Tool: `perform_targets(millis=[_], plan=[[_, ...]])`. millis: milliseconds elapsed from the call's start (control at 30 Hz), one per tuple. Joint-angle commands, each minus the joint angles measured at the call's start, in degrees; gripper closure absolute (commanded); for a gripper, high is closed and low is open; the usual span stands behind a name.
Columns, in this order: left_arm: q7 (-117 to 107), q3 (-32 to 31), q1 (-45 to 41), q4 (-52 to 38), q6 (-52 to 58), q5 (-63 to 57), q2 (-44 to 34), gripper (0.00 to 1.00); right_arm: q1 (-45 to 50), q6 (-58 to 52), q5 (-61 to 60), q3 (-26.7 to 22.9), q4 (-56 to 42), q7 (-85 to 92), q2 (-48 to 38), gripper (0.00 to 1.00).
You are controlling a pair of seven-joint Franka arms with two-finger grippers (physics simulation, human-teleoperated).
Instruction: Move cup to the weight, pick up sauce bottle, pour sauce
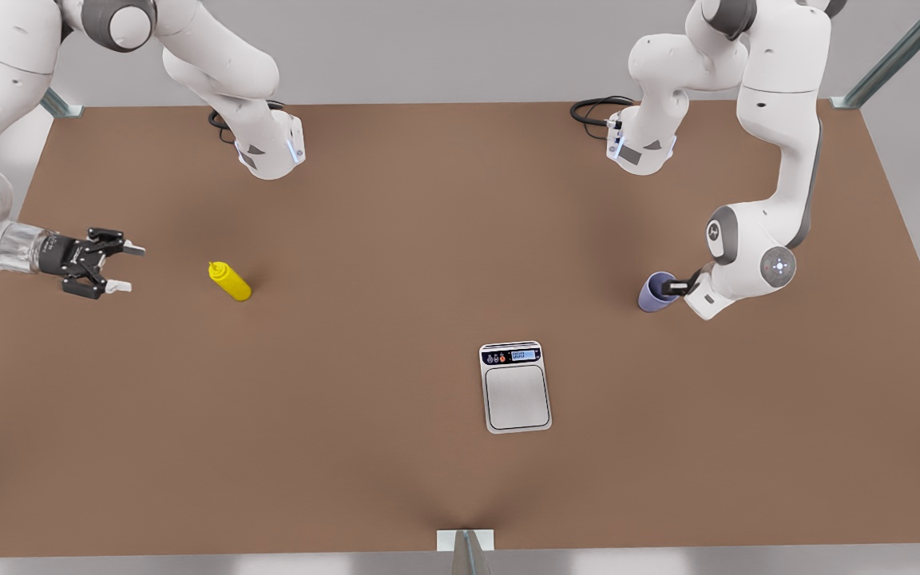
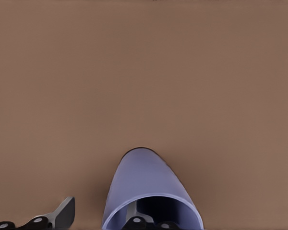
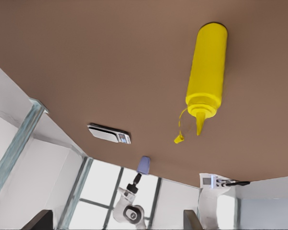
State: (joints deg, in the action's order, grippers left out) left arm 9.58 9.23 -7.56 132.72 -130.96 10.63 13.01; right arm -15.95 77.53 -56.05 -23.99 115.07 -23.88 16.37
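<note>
The lavender-blue cup (image 1: 656, 294) stands on the table at the front view's right. My left gripper (image 1: 672, 286) is at its rim, open. In the left wrist view one finger is inside the cup (image 2: 144, 182) and the other finger (image 2: 62, 213) is outside, apart from the wall. The yellow sauce bottle (image 1: 230, 281) sits at the front view's left, nozzle up. My right gripper (image 1: 128, 268) hovers open a short way to its left, holding nothing, facing the bottle (image 3: 209, 67). The silver scale (image 1: 515, 395) lies near the front middle with a bare plate.
The brown table (image 1: 396, 239) stretches wide between bottle, scale and cup. Both arm bases and black cables (image 1: 592, 112) sit at the far edge. A metal post bracket (image 1: 465, 541) marks the near edge. The right wrist view also catches the scale (image 3: 108, 133) and the cup (image 3: 144, 164) far off.
</note>
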Motion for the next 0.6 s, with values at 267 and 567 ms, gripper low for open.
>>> perform_targets(millis=[267, 567], plan=[[-0.2, -0.4, -0.1, -0.3, 0.1, 2.5, 0.1, 0.79, -13.1, -4.0, -4.1, 9.0, 2.9, 0.3, 12.7, 0.00], [-17.7, -6.8, -2.2, -10.8, 10.0, 4.1, 0.4, 0.79, -12.5, -3.6, -2.7, 12.7, 6.4, 5.4, 16.5, 0.00]])
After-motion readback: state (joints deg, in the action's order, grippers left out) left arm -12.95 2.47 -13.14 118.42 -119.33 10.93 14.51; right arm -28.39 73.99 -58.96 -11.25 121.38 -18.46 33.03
